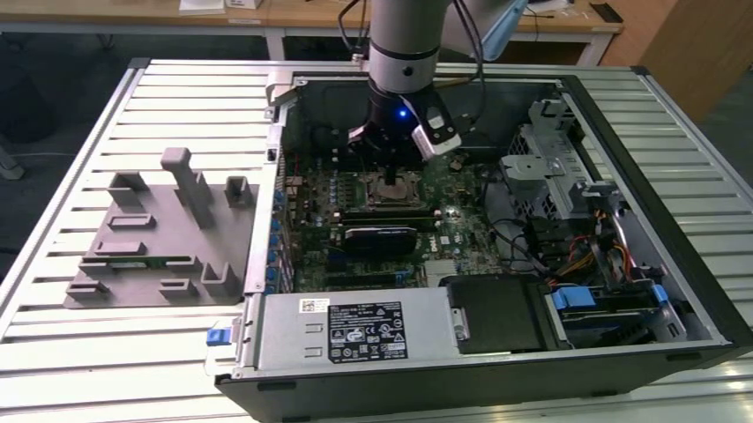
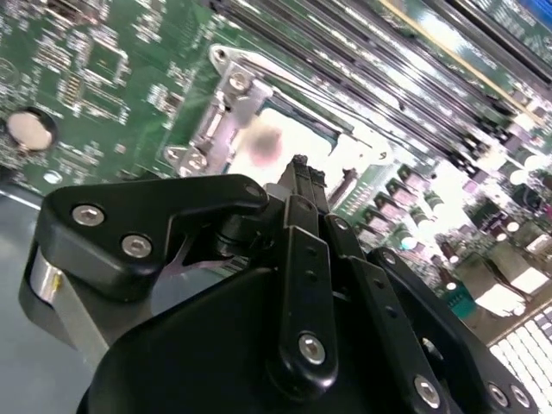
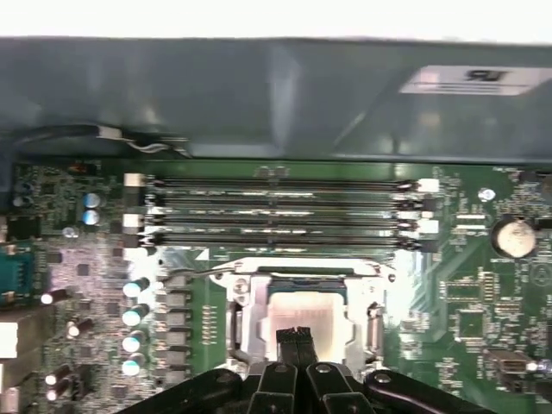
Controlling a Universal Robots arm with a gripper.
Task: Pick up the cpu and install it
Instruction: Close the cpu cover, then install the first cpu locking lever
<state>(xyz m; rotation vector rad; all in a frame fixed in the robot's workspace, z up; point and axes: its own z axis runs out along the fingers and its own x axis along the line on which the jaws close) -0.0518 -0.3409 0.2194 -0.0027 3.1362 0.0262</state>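
Tool (image 3: 294, 335) closed, empty, poised over cpu (image 3: 317, 310) lying in motherboard socket (image 3: 244, 315)

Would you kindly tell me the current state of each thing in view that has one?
cpu: lying flat in the socket, silvery plate up.
gripper: shut, tips right over the cpu; whether they touch it cannot be told.
socket: holding the cpu; whether it is latched cannot be told.
computer case: lying on its side, open.
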